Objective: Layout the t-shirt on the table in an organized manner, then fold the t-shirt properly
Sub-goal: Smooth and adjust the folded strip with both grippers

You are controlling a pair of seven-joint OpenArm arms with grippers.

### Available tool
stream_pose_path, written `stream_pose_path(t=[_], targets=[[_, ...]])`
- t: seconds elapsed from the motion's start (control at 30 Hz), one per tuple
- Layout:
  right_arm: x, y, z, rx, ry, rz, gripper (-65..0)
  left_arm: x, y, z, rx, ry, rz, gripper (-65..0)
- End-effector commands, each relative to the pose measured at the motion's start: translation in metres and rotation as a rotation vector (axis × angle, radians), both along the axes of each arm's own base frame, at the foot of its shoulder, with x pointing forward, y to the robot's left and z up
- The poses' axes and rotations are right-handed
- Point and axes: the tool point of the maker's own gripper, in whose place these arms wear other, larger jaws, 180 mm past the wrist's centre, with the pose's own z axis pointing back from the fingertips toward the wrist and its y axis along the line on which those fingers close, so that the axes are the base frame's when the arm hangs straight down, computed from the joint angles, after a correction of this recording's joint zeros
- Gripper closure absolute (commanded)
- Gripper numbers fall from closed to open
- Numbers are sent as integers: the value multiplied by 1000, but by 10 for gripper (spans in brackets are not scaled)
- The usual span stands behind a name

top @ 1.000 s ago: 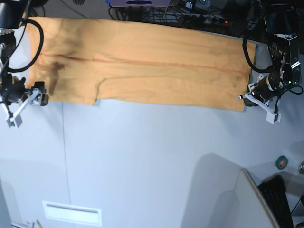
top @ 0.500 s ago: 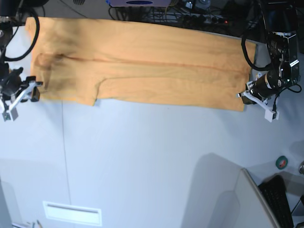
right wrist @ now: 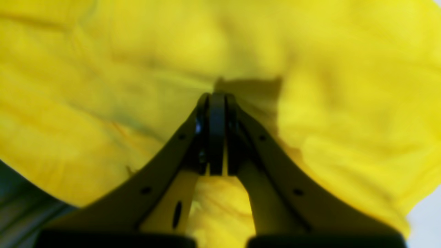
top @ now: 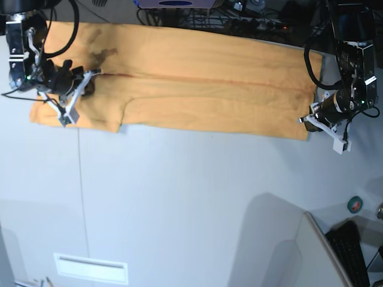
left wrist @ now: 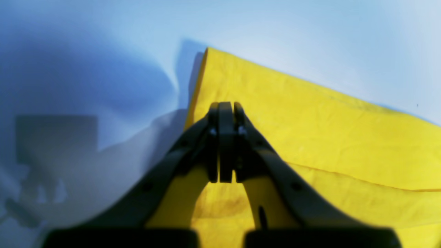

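Light orange soft cotton t-shirt (top: pixel 179 84) is laid as long folded band along far edge of pale grey-white table (top: pixel 191 197). Right gripper (top: pixel 75 95), jaws together, is set over shirt's end; cloth pinch cannot be told. Left gripper (top: pixel 326 125) is clenched beside opposite end, nothing visibly held. Further folds are judged left.

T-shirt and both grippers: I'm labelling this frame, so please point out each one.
t-shirt (top: pixel 197 84), base view, middle of the cloth.
left gripper (top: pixel 305 121), base view, fingertips at the shirt's corner.
right gripper (top: pixel 90 73), base view, fingertips over the shirt.
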Motion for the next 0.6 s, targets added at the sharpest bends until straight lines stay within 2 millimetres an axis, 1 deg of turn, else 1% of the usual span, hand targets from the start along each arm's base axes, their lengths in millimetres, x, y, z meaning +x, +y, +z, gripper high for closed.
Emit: stream_pose_path(t=[0.0, 0.1, 0.17, 0.23, 0.37, 0.4, 0.43, 0.5, 0.57], targets=[[1, 1, 4, -1, -14, 20, 0, 10, 9, 13, 20, -42, -1, 0], [-16, 8, -3, 5, 21, 40, 0, 10, 11, 13, 21, -42, 2, 0], [-22, 12, 0, 8, 17, 52, 0, 10, 11, 13, 21, -42, 2, 0], [-26, 16, 7, 11, 2, 65, 0, 11, 10, 14, 21, -45, 1, 0], [-24, 20, 23, 8, -41, 86, 0, 14, 7, 16, 19, -52, -5, 0], [-21, 17, 28, -3, -46, 87, 0, 15, 6, 18, 19, -57, -8, 0], [-17, 8, 33, -18, -56, 66, 0, 14, 4, 18, 17, -60, -11, 0], [-7, -15, 41, -48, -86, 3, 0, 14, -2, 20, 14, -68, -22, 0], [1, -38, 44, -73, -102, -62, 0, 7, -9, 12, -3, -50, -18, 0]])
